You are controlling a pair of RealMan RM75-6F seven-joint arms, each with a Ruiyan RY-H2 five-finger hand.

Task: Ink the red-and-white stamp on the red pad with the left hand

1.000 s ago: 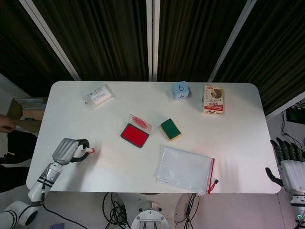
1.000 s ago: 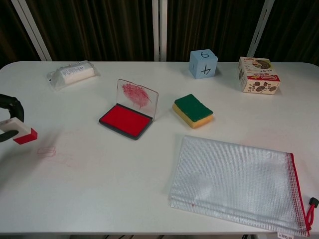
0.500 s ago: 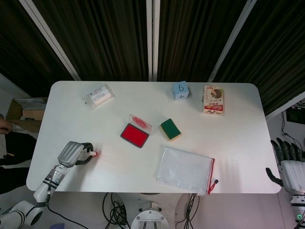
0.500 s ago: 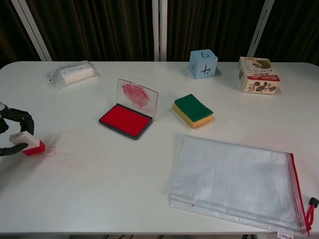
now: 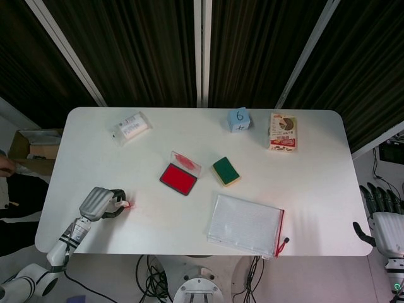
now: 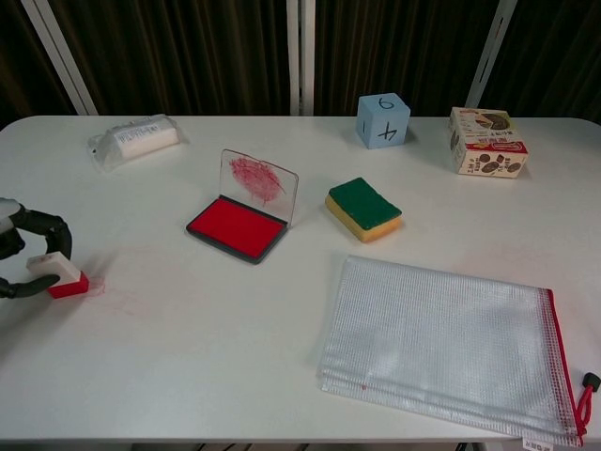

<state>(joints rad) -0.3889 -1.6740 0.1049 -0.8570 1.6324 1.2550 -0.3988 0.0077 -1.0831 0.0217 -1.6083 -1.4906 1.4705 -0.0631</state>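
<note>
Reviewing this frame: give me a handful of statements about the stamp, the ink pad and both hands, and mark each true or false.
1. The left hand holds the red-and-white stamp down at the table. True.
2. The stamp is pressed on the red pad. False: it is well to the left of the pad, apart from it.
3. The pad's clear lid stands open and is smeared with red ink. True.
4. The right hand holds the mesh zip pouch. False: it is off the table's right edge, holding nothing.
5. The green sponge lies left of the pad. False: it lies to its right.

Bare table [image 6: 160, 310] toward red pad [image 6: 235, 228]
</note>
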